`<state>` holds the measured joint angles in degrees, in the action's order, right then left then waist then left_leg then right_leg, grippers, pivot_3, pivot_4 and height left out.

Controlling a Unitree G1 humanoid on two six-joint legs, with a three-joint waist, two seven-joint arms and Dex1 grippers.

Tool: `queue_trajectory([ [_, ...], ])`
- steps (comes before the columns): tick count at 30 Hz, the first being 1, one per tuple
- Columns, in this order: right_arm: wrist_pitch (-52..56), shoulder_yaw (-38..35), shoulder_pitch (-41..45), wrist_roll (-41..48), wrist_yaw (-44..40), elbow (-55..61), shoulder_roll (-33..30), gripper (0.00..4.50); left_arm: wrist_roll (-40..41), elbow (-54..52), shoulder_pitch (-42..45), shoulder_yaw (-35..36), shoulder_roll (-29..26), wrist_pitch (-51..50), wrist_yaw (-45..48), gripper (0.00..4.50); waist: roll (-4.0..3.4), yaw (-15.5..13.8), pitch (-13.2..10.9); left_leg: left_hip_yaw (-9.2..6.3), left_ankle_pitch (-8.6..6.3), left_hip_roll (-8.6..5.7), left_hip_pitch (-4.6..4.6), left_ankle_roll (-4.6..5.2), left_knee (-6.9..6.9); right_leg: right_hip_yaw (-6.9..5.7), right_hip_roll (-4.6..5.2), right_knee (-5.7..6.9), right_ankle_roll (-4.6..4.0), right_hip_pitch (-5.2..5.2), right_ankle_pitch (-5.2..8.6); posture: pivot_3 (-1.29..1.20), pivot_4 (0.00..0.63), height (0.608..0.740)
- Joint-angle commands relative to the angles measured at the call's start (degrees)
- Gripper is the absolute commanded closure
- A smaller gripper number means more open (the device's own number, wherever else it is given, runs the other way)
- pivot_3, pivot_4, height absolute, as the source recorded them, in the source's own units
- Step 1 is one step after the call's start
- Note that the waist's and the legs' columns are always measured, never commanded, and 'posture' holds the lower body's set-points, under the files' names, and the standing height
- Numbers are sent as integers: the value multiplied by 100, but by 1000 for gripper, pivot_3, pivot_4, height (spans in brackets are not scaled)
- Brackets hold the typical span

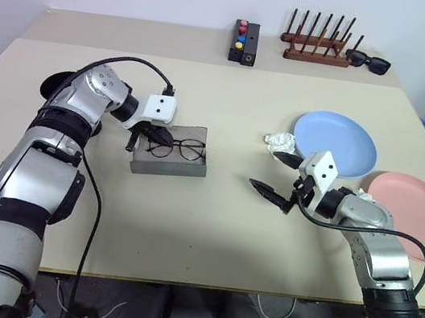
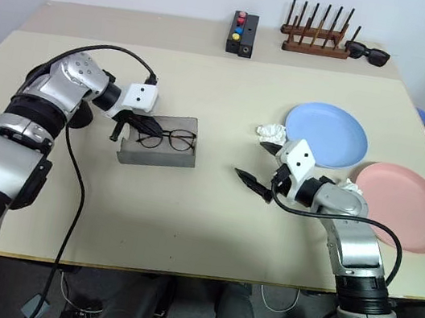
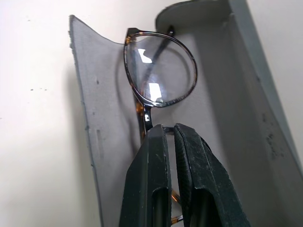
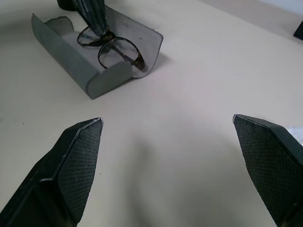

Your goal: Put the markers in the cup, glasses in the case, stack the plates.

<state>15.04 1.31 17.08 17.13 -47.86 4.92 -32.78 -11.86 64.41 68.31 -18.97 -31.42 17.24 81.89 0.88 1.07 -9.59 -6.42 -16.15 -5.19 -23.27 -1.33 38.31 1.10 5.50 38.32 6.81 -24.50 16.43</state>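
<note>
We see the left claw (image 1: pixel 150 134) pinching the glasses (image 1: pixel 177 149) at their bridge, inside the open case (image 1: pixel 170 158) on the desk (image 1: pixel 208 232). Risk, we judge: letting go askew leaves a temple over the wall, blocking the lid. Glasses and case run left-right. The right claw (image 1: pixel 276 179) hangs spread, empty.

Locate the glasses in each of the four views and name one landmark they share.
Left eye: glasses left of centre.
Right eye: left of centre.
Left wrist: upper middle.
Right wrist: upper left.
Shared landmark: the open grey case holding them.
</note>
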Motion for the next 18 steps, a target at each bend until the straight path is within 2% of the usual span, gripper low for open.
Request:
queue_trajectory([
  [1, -4, -201, 13, 92, 30, 321, -66, 0, -42, 61, 239, 101, -1, 58, -153, 4261, 0, 8, 0, 0, 0, 0, 0, 0, 0, 0, 0, 0, 0, 0, 0, 0, 150, 740],
  [10, 46, -234, -14, 105, 43, 368, -77, 0, -38, 196, 354, 117, 52, 35, -350, 4261, 1, 9, 0, 0, 0, 0, 0, 0, 0, 0, 0, 0, 0, 0, 0, 0, 150, 740],
  [18, 69, -256, -58, 102, 48, 414, -76, 0, 99, 87, 256, 187, -22, -67, 194, 4261, 0, 7, 0, 0, 0, 0, 0, 0, 0, 0, 0, 0, 0, 0, 0, 0, 150, 740],
])
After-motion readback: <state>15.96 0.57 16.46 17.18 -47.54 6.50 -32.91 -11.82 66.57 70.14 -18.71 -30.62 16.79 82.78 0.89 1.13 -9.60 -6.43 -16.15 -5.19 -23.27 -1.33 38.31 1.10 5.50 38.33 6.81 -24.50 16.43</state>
